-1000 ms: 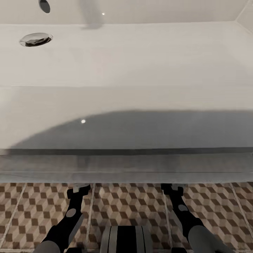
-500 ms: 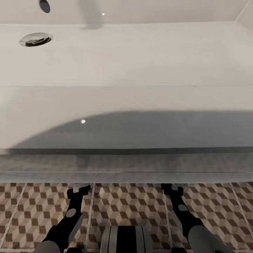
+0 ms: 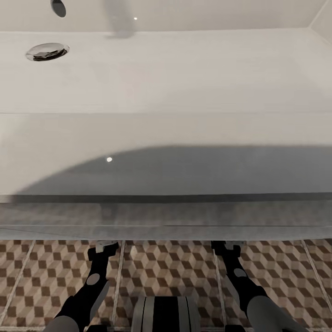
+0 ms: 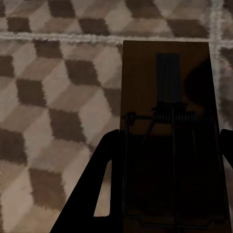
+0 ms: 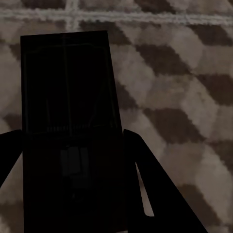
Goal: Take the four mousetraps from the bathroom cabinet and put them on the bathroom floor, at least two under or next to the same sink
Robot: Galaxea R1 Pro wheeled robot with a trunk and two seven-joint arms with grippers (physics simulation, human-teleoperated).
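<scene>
- Mousetraps sit one between each gripper's fingers, seen in the wrist views: a brown one (image 4: 167, 141) at the left gripper (image 4: 165, 184) and a much darker, shadowed one (image 5: 68, 131) at the right gripper (image 5: 73, 184).
- Left mousetrap: its long axis runs along the fingers, with one short end pointing away from the wrist toward a pale grout line on the floor (image 4: 53, 97). Its coil spring lies crosswise near the middle, and a dark flat strip runs from the spring toward the far end.
- Right mousetrap: also lengthwise along the fingers, far short end toward a grout line of the floor (image 5: 184, 87). Its metal parts are barely readable in the dark.
- Left gripper: the black fingers (image 4: 99, 194) flank the board's long edges, closed in against them as far as the view shows.
- Right gripper: fingers (image 5: 145, 184) likewise hug both long edges of the dark board.
- Whether either board touches the tiles or hangs above them cannot be told.
- Head view: both arms reach forward and down, and the left gripper (image 3: 104, 249) and right gripper (image 3: 226, 246) end under the front edge of a wide white sink (image 3: 184, 74) with a metal drain (image 3: 47, 51). Cube-patterned floor (image 3: 170, 272) lies below.
</scene>
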